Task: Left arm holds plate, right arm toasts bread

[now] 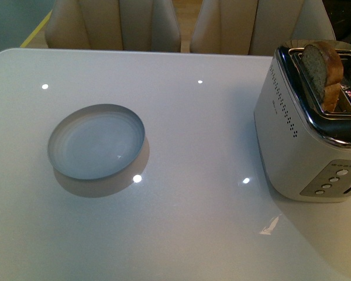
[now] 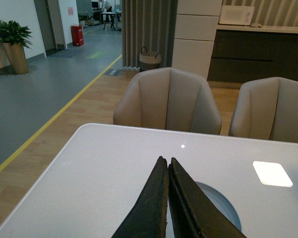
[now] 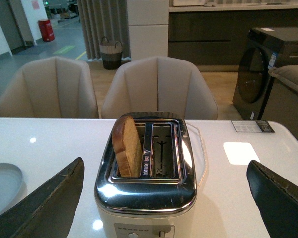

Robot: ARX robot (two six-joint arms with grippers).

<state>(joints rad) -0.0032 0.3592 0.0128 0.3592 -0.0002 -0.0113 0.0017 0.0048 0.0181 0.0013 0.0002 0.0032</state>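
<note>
Bread (image 3: 127,147) stands proud of the toaster (image 3: 146,198) — right pincer (image 3: 164,198) spread wide to grab; left pincer (image 2: 166,203) clenched, empty, high and back from the plate (image 2: 223,208).

The bread's (image 1: 323,73) lower half is sunk in the toaster's (image 1: 292,140) slot, out of sight. In the front view the toaster's right side is cut off at the picture's edge, and the markings on its buttons (image 1: 332,180) are too small to read. From the left wrist, the closed left gripper (image 2: 168,166) covers most of the plate (image 2: 222,208), leaving only a far sliver. From the right wrist, the right gripper (image 3: 166,196) shows only two wide-apart fingers (image 3: 49,203), both cropped, and the plate is clipped near the desk's (image 3: 228,188) left edge.
</note>
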